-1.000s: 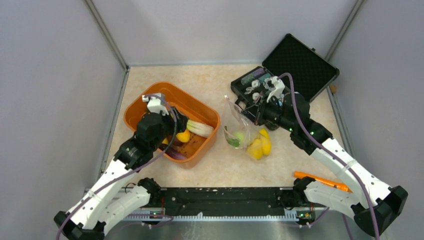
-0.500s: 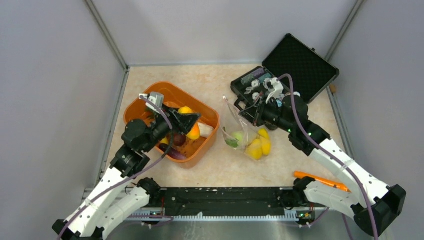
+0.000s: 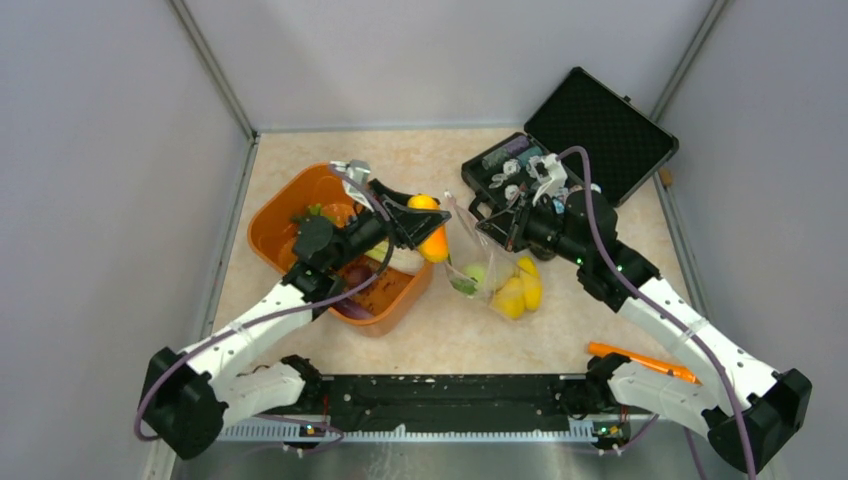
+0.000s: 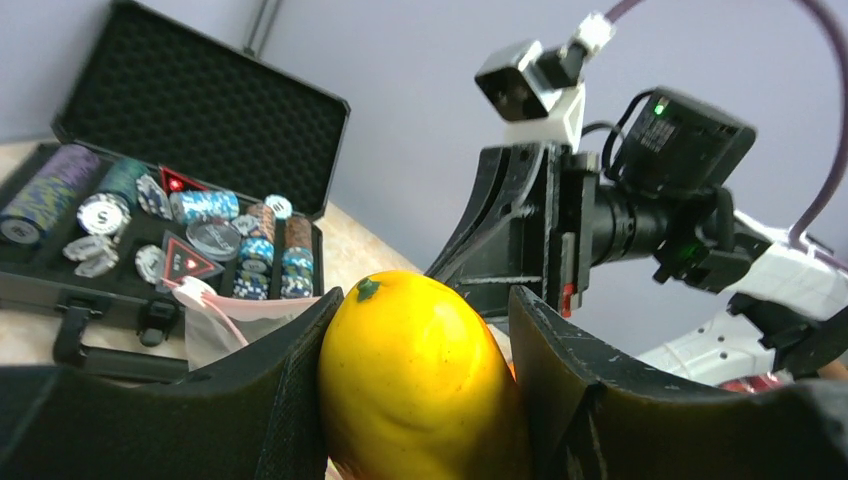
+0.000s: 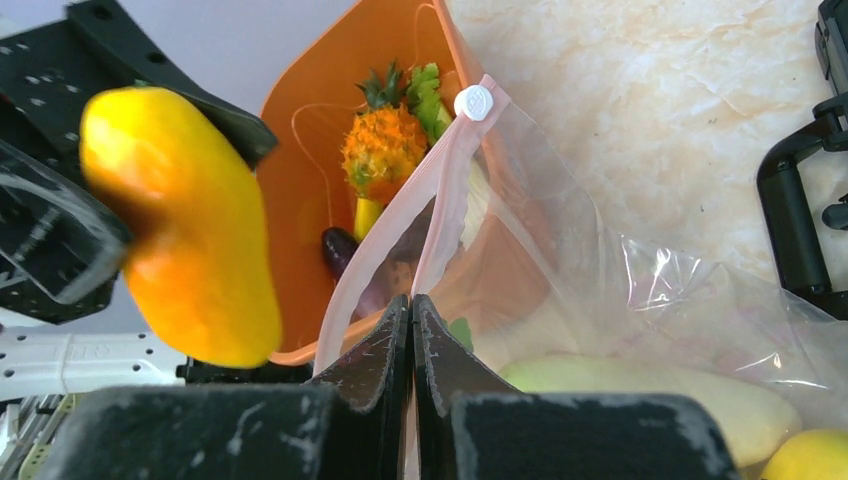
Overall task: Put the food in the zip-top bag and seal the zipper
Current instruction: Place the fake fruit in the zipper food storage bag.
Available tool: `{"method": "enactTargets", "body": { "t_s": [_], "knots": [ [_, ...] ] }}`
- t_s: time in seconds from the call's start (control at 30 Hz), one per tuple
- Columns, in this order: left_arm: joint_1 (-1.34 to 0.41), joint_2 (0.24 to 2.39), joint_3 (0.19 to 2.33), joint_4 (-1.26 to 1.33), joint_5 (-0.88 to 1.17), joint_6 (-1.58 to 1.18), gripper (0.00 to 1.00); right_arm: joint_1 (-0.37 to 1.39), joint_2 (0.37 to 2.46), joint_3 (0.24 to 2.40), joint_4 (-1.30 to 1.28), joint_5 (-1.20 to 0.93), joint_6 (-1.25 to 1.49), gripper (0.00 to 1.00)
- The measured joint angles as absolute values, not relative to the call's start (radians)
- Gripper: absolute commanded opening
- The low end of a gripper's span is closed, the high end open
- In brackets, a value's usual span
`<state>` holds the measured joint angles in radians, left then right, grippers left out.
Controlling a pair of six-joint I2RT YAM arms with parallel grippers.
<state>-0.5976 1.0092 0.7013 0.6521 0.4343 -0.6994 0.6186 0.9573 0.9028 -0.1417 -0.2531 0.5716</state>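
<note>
On the table (image 3: pixel 450 335), the zip-top bag (image 3: pixel 465 238) lies just right of the orange tub (image 3: pixel 268 225). Its near end already holds lemons (image 3: pixel 520 290) and a pale green piece (image 3: pixel 478 272).

Just beyond, the right gripper (image 5: pixel 412 300) has its jaws pressed together on the pinkish zipper (image 5: pixel 445 175), holding the mouth edge up off the table. From the right wrist view the two lips part only into a narrow slit.

The left gripper (image 3: pixel 428 228) hangs over the tub's right rim, just left of that mouth. Its jaws are clamped across the middle of a yellow fruit (image 4: pixel 420 380) that shades to orange.

We judge the fruit light, rigid and smooth. Being rounded, it could pivot or squirt out, so a hold across its widest part suits it. The bag is thin, limp film, and only the strip has any stiffness, so that is the place to grip it. The fruit should probably enter end first.

A pineapple (image 5: pixel 383 150) and an eggplant (image 5: pixel 338 245) wait in the tub. The open black case (image 3: pixel 600 125) sits at the far right.
</note>
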Motion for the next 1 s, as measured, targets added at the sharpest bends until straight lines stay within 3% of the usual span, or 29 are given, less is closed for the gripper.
{"method": "enactTargets", "body": {
  "t_s": [0.57,0.7,0.83,0.93,1.0],
  "knots": [
    [-0.803,1.253,0.655,1.118,0.230,-0.543,0.14,0.619,0.898,0.903,-0.135,-0.225,0.607,0.00],
    [-0.837,1.285,0.625,1.130,0.164,-0.479,0.23,0.619,0.883,0.903,-0.132,-0.210,0.614,0.00],
    [-0.854,1.295,0.625,1.151,0.119,-0.433,0.42,0.619,0.878,0.903,-0.129,-0.205,0.616,0.00],
    [-0.859,1.301,0.625,1.160,0.107,-0.414,0.64,0.619,0.878,0.903,-0.128,-0.203,0.622,0.00],
    [-0.860,1.303,0.625,1.159,0.106,-0.405,0.69,0.619,0.877,0.903,-0.128,-0.202,0.623,0.00]
  ]
}}
